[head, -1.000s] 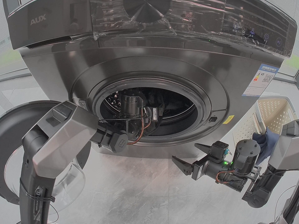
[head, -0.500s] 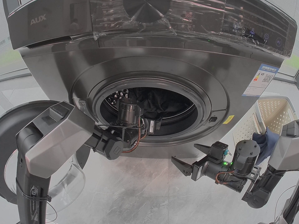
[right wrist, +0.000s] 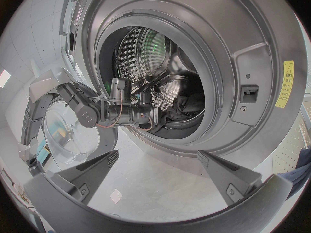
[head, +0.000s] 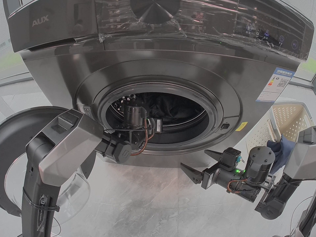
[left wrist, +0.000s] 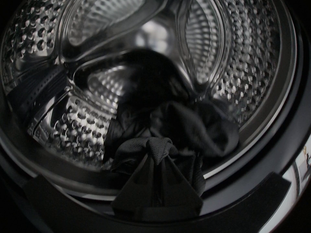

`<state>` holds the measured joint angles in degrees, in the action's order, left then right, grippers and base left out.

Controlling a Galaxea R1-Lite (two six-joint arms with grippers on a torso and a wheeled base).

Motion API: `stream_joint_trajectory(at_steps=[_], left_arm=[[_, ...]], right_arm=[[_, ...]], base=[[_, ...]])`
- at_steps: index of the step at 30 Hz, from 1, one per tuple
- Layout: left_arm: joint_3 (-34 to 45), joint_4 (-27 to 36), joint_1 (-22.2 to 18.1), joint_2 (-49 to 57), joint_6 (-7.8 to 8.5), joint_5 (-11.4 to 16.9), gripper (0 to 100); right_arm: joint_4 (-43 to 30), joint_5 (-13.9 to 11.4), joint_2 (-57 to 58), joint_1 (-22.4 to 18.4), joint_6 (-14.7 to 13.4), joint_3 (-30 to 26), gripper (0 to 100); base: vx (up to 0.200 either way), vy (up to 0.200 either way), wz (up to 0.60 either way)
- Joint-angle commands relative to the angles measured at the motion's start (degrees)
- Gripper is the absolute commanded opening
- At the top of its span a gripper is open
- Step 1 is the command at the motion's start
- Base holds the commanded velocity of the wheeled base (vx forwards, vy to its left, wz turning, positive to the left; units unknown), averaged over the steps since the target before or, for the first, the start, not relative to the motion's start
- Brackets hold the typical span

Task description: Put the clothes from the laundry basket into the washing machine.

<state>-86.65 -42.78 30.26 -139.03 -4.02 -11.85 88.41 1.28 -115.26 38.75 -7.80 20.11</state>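
My left gripper (left wrist: 157, 156) is at the mouth of the washing machine drum (head: 158, 116), shut on a bunch of black cloth (left wrist: 181, 130). The rest of that cloth lies on the drum's bottom behind the fingers. In the right wrist view the black cloth (right wrist: 190, 103) rests inside the door ring beside the left arm. My right gripper (head: 200, 164) hangs open and holds nothing, low in front of the machine, to the right of the opening. The cream laundry basket (head: 291, 117) stands at the far right with a blue garment (head: 279, 150) draped in it.
The round machine door (head: 19, 139) is swung open to the left, behind my left arm. Grey tiled floor (head: 148, 201) spreads in front of the machine. The drum's perforated steel wall (left wrist: 252, 65) surrounds the left gripper.
The left arm has moved slightly down and shifted a little level. The right arm has barely moved.
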Motion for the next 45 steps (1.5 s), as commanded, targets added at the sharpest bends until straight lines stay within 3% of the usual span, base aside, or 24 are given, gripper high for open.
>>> stream_joint_trajectory(at_steps=[1, 16, 17, 25, 26, 29, 45], left_arm=[[-9.6, -2.8, -0.1, -4.0, -2.57, -0.5, 0], [-25.2, -8.2, -0.7, -12.5, -3.10, -1.5, 0], [-27.9, -8.3, -0.7, -14.7, -3.01, -2.9, 0], [-27.9, -8.6, -0.6, -15.0, -2.74, -3.0, 0], [-27.9, -8.6, -0.6, -14.9, -2.74, -3.0, 100], [-27.9, -7.9, -0.3, -14.3, -3.10, -3.0, 100], [-5.5, -7.5, 3.0, -1.0, -2.48, -3.0, 100]], right_arm=[[0.0, 0.0, 0.1, 0.0, 0.0, 0.2, 100], [0.0, 0.0, 0.0, 0.1, -0.1, 0.3, 100], [0.0, 0.0, 0.0, 0.1, 0.0, 0.3, 100], [0.0, 0.0, 0.1, 0.1, 0.0, 0.2, 100], [0.0, 0.0, 0.1, 0.1, 0.0, 0.2, 100], [0.0, 0.0, 0.1, 0.1, 0.0, 0.3, 100], [0.0, 0.0, 0.2, 0.1, 0.0, 0.2, 100]], base=[[0.000, 0.000, 0.00], [0.000, 0.000, 0.00], [0.000, 0.000, 0.00], [0.000, 0.000, 0.00], [0.000, 0.000, 0.00], [0.000, 0.000, 0.00], [0.000, 0.000, 0.00]])
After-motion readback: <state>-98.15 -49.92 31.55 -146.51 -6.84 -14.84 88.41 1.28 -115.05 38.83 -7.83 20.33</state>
